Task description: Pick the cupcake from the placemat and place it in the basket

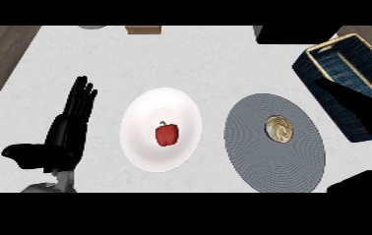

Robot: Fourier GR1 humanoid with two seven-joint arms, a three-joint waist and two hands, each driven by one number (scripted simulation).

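A small cupcake (279, 129) with pale swirled frosting sits on the round grey placemat (262, 160), right of centre. The dark blue woven basket (328, 90) with a tan rim stands at the right edge, just beyond the placemat. My left hand (71, 126) rests open at the lower left, fingers straight and pointing away, far from the cupcake. At the bottom right corner a black shape (353, 183) shows, probably part of my right arm; the hand itself is partly in view, in front of the basket.
A white plate (142, 131) holding a red bell pepper (166, 134) lies between my left hand and the placemat. A brown block (142, 30) and a grey object (92, 27) sit at the counter's far edge. A dark shape (298, 34) covers the top right.
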